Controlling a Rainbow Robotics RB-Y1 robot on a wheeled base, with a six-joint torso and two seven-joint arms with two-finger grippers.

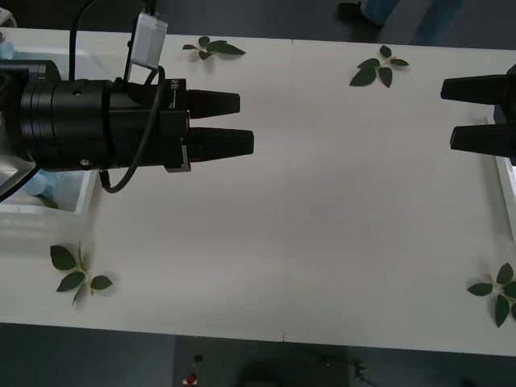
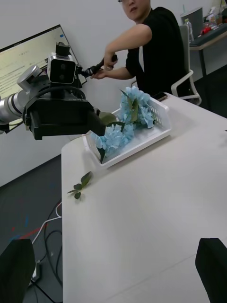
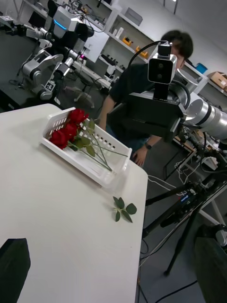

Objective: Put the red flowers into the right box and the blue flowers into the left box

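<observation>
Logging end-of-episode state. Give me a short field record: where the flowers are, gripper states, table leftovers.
red flowers: artificial red roses lying in the white slotted plastic right box
blue flowers: pale blue fluffy clusters lying in the white plastic left box
left gripper: over the table's left part, black fingers open, holding nothing
right gripper: at the table's right edge, fingers open, holding nothing
table leftovers: loose green leaf sprigs on the white table
task: looks done

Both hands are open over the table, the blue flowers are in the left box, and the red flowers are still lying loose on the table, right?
Not quite: the red flowers already lie in the right box, as the left wrist view shows. The left hand and right hand are open, and the blue flowers are in the left box.
</observation>
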